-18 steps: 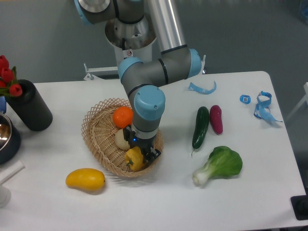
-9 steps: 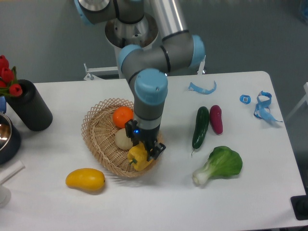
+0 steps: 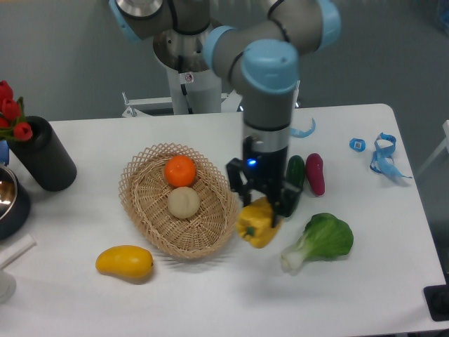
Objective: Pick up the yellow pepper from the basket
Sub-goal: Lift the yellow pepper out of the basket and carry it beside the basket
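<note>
The claw (image 3: pixel 261 202) pinches the yellow pepper (image 3: pixel 257 223), which hangs clear of the basket (image 3: pixel 140 210) beside its right rim; the pepper's long axis tilts toward the desk's (image 3: pixel 210 295) front-left corner.

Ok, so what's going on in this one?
The arm's two-finger gripper holds the glossy yellow bell pepper, which is out of the oval woven wicker basket and hangs just right of its rim. A round orange and a pale round item lie in the basket.
</note>
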Available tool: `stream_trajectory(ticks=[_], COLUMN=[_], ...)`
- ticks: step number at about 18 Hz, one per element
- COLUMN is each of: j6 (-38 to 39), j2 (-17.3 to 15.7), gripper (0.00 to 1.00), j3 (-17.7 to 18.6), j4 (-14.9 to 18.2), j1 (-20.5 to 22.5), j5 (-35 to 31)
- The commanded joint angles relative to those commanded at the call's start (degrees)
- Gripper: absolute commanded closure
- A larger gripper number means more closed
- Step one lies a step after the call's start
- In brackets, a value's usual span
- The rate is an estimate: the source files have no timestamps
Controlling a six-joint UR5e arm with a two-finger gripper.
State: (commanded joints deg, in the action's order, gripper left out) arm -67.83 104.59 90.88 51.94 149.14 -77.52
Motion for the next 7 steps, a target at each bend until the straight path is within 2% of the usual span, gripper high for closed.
stream_trajectory(ticks=[3, 7], j6=[-2.9, -3.2], j2=[0.0, 0.1], gripper=[0.82, 0.82], j3=[0.5, 0.4], j4=[0.3, 0.3], j1=[1.8, 2.5], j5=[0.0, 0.0])
